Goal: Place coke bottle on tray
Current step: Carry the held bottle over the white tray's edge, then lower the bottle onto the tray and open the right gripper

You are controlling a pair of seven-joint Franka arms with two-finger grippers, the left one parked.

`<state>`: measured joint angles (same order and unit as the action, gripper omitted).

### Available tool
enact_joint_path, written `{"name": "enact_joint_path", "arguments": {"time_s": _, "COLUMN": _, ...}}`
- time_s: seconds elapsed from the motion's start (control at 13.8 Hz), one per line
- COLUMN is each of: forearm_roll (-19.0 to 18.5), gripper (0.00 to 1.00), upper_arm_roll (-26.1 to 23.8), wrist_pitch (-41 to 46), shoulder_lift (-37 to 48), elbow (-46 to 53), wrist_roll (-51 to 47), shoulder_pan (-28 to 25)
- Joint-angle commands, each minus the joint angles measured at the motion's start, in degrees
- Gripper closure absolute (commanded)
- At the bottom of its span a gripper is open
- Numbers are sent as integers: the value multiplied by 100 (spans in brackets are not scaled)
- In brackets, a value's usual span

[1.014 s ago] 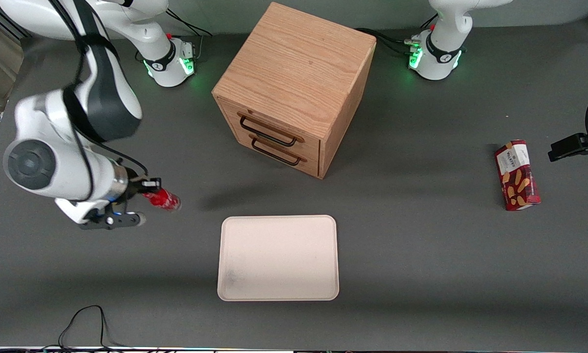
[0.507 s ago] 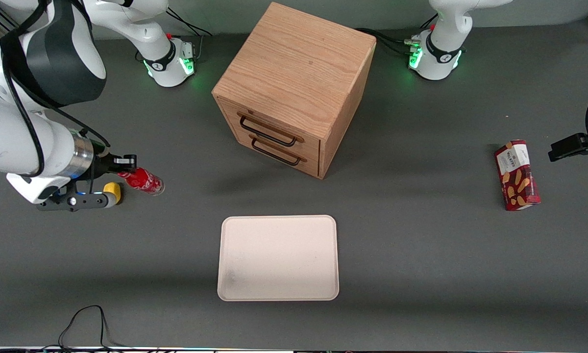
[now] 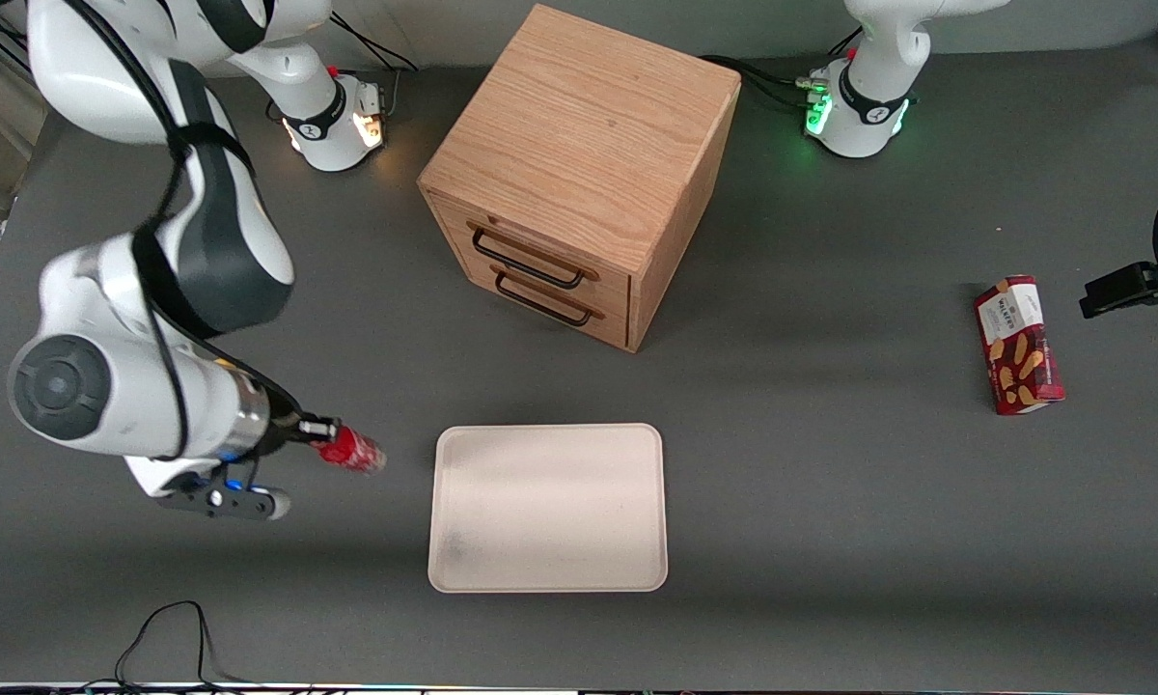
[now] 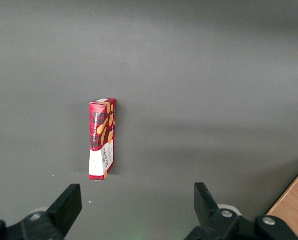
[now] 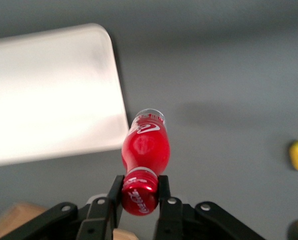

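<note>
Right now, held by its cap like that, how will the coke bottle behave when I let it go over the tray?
The gripper pinches only the cap, so the coke bottle may swing or slip. Its round body would probably roll if laid down. The tray has just a shallow rim, so it might not stop a roll.

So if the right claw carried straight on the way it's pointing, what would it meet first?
Most likely the table beside the tray. The claw, shut on the coke bottle by its cap, points almost straight down beside the tray. Its height above the table is unclear.
</note>
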<state>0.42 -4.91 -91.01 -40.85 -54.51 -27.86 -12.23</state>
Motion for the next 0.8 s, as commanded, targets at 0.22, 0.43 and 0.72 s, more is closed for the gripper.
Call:
{"name": "enact_joint_path", "arguments": {"time_s": 0.22, "forearm_roll": 38, "gripper": 100, "upper_arm_roll": -90, "wrist_pitch": -1373, "shoulder_lift": -880, "elbow": 397, "wrist_roll": -668, "shoulder_pan": -305}}
{"name": "enact_joint_path", "arguments": {"time_s": 0.43, "forearm_roll": 20, "gripper": 100, "upper_arm_roll": -63, "wrist_pitch": -1576, "shoulder_lift": -986, "elbow": 397, "wrist_roll": -747, "shoulder_pan": -358}}
{"name": "enact_joint_path", "arguments": {"time_s": 0.72, "forearm_roll": -102, "gripper": 100, "upper_arm_roll": -37, "wrist_pitch": -2033, "shoulder_lift": -1250, "elbow": 397, "wrist_roll": -1046, "shoulder_pan": -455}}
